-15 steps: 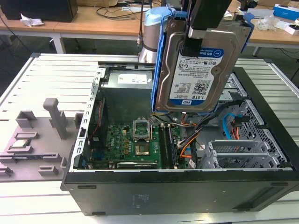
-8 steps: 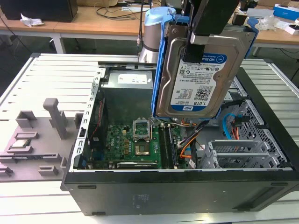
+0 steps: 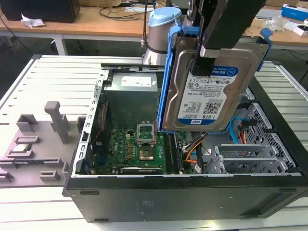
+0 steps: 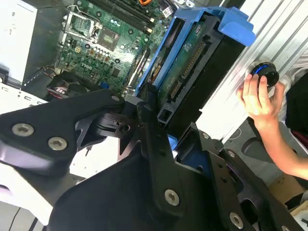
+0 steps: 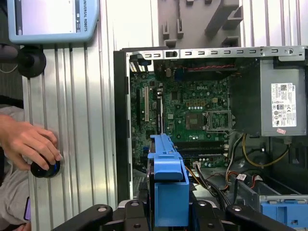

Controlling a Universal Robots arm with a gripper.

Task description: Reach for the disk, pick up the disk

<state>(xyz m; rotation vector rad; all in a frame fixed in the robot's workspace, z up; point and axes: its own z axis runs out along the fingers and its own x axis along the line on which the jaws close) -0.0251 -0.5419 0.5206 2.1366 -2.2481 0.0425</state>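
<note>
In the exterior view, the hand (image 3: 208, 54) is closing from above on the top edge of the disk (image 3: 207, 91), which is hanging upright and slightly tilted in the air above the open computer case (image 3: 192, 192); its labelled face is turned toward the camera and its blue bracket (image 3: 166, 82) is running down the edges. Inside the case, the green motherboard (image 3: 139, 151) is lying flat on the bottom, a grey power supply (image 3: 132, 86) is sitting at the far end, and orange and blue cables (image 3: 236, 132) are trailing beside a metal drive cage (image 3: 250, 159) on the exterior view's right. The case is resting on a ribbed grey tabletop (image 3: 53, 77). In the second wrist view, the black fingers (image 4: 151, 120) are pressing against the disk's (image 4: 192, 62) bracketed edge, with its connector side showing, and a person's hand (image 4: 257, 98) is resting on a round black knob (image 4: 264, 73) on the tabletop beyond. In the first wrist view, the disk's (image 5: 166, 187) blue bracket is standing between the two fingers (image 5: 96, 214) above the motherboard (image 5: 192, 115), and the person's hand (image 5: 26, 142) is covering the knob (image 5: 45, 168).
</note>
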